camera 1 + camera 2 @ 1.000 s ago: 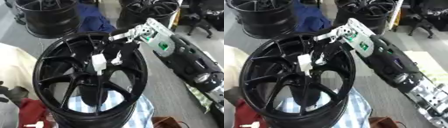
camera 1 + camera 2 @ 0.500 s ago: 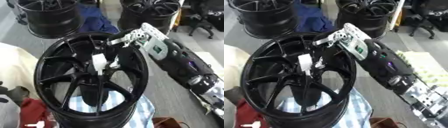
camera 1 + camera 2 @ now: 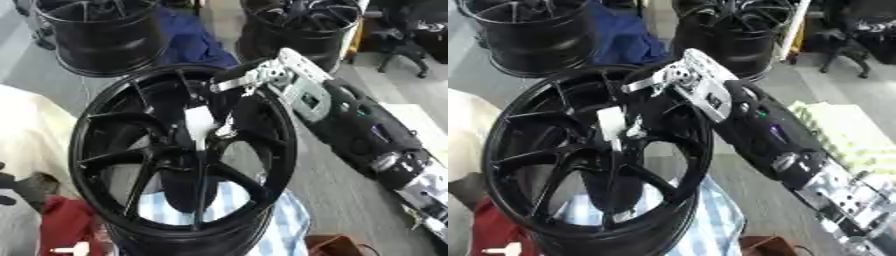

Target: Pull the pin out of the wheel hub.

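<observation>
Right hand [image 3: 241, 92] is reaching at frame centre, fingers seemingly pinching the small, stiff white pin [image 3: 199, 127] in the hub [image 3: 197, 150]

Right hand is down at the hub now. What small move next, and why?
Probably draw the right hand straight back along the white pin's axis, away from the wheel hub. Its dark fingers sit beside the pin, which stands upright at the hub; whether they grip it I cannot tell, so confirm first.
</observation>
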Motion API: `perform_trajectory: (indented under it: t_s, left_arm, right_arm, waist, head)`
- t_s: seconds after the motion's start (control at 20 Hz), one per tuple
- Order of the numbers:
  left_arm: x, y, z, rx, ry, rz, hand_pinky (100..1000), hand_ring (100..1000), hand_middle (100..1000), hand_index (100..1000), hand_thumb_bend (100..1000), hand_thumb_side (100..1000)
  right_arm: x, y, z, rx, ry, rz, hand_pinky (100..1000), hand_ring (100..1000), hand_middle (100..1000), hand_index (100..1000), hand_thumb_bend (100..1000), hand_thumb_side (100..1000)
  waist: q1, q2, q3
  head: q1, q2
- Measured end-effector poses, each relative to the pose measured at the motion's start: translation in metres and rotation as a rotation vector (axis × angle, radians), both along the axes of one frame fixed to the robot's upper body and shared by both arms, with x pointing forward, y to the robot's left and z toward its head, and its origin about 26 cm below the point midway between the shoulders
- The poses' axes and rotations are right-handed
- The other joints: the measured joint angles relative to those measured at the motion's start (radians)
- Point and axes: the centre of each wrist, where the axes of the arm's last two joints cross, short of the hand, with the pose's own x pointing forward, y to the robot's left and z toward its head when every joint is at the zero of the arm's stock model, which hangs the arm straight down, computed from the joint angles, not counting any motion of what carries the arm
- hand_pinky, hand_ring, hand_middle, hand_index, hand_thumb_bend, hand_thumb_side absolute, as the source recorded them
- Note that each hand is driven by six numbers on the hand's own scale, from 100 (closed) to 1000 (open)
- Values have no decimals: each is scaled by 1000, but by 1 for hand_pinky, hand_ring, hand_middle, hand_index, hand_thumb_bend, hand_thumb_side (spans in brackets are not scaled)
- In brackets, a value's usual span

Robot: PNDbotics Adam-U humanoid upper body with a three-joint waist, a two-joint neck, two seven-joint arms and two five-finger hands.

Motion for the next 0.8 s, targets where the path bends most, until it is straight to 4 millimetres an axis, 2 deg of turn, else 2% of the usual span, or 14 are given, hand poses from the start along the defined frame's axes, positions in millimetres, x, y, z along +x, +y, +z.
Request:
perform_trajectory:
  t_s: [0.1, 0.25, 0.3, 0.5, 0.8]
  left_arm:
    - [0, 0, 0, 0, 1, -1, 643, 753, 664, 840, 100, 738]
    - [0, 0, 0, 0, 1, -1, 643, 753, 664, 841, 100, 738]
    - [0, 0, 0, -1, 1, -1, 643, 753, 665, 841, 100, 738]
    - [0, -1, -1, -5, 2, -2, 643, 753, 664, 841, 100, 738]
    - [0, -2, -1, -9, 4, -3, 644, 754, 664, 841, 100, 739]
  right_arm:
    - [0, 1, 0, 9, 1, -1, 753, 767, 634, 725, 248, 411]
    - [-1, 1, 1, 28, -15, -8, 734, 737, 573, 657, 199, 355]
    - [-1, 2, 1, 36, -23, -10, 718, 710, 527, 610, 136, 293]
    - [-2, 4, 1, 78, -65, -20, 678, 638, 433, 508, 100, 197]
    - [-3, 6, 1, 139, -109, -29, 666, 624, 413, 494, 100, 196]
  waist:
    - [0, 0, 1]
    - [0, 0, 1]
    - [0, 0, 1]
    - [1, -2, 2]
    - [3, -2, 3]
  head:
    - [0, 0]
    - [0, 0]
    - [0, 0]
    - [-1, 0]
    - [-2, 0]
